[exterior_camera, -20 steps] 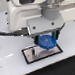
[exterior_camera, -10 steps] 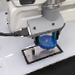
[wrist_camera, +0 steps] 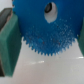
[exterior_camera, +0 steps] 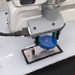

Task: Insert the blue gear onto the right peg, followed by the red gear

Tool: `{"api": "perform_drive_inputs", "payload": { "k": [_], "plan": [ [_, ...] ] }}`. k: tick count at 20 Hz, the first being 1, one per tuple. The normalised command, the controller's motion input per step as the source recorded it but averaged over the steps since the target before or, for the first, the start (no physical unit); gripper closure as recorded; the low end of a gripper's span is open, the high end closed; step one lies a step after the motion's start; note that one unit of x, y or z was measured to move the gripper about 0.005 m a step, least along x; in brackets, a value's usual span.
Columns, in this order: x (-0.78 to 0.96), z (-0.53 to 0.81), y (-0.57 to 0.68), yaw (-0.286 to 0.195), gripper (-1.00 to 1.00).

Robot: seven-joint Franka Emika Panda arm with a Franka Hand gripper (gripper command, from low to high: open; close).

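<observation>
White worktop lay below; the fingers gripped the blue gear, now lower over the plate, nearing insertion.

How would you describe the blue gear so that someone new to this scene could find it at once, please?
Find the white robot arm over the white table, then the grey plate with a black border beneath it. The blue gear sits above that plate, between the green fingers of the gripper. Nothing else there is a bright-blue toothed disc with a centre hole.
</observation>
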Motion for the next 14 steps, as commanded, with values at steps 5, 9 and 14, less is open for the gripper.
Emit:
{"api": "perform_drive_inputs", "payload": {
  "k": [5,9,14],
  "plan": [
    [0.19,0.07,-0.05,0.0,1.0],
    [0.17,-0.03,-0.05,0.0,1.0],
    [0.11,-0.17,-0.12,0.0,1.0]
  ]
}}
